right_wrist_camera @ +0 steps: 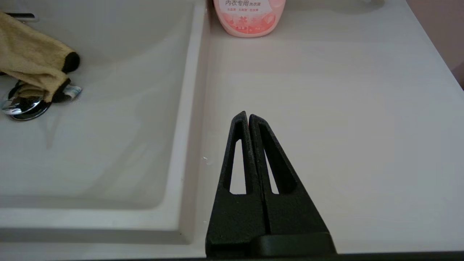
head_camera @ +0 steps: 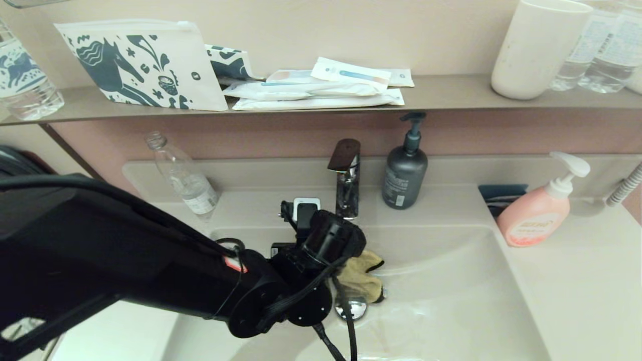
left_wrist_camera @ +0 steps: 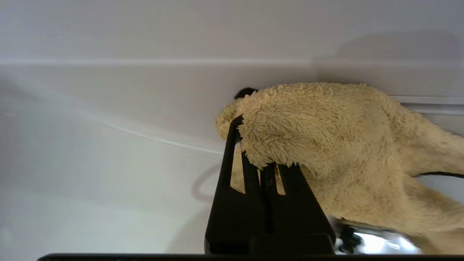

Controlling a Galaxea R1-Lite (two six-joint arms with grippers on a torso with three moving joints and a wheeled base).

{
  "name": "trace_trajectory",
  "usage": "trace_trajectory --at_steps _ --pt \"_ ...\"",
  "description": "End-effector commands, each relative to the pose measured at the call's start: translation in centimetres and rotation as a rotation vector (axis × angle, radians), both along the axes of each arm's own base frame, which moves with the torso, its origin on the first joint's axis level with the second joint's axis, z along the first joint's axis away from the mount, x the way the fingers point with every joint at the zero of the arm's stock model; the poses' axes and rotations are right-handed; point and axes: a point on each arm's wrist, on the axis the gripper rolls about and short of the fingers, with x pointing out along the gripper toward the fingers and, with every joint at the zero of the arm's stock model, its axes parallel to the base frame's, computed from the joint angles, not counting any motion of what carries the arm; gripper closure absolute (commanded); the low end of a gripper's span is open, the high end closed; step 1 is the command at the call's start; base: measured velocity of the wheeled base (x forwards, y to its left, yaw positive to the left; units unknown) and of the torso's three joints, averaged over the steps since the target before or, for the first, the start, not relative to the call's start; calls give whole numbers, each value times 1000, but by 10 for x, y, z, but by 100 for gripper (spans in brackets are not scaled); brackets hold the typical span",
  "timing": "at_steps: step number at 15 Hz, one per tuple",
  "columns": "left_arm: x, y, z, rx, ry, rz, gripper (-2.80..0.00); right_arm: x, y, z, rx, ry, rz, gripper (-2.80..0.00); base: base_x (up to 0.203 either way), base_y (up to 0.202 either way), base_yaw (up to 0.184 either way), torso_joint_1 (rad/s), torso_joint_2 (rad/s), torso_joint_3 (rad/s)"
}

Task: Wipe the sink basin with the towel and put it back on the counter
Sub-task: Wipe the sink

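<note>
Though left gripper (left_wrist_camera: 253, 152) fingers pinch towel (left_wrist_camera: 326, 145) | drain plug (head_camera: 351, 307) half hidden | right gripper (right_wrist_camera: 248, 115) fingers together

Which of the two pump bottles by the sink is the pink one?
The pink pump bottle with the white pump, on the counter right of the basin. The other, the dark grey pump bottle, stands beside the faucet.

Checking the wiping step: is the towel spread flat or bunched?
Bunched: the towel hangs crumpled from the shut left gripper above the drain plug.

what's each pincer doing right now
Left pincer: shut on the towel, down in the sink basin.
Right pincer: shut, empty, above the counter.
</note>
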Motion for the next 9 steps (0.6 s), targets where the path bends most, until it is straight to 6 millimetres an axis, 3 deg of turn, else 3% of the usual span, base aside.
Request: trace_trajectory --at_steps 1,9 --pt "5 22 -4 5 -19 19 0 0 0 0 0 0 1 0 0 0 0 0 0 0" --pt "-10 88 24 16 -50 20 0 0 0 0 0 1 1 0 0 0 0 0 0 0"
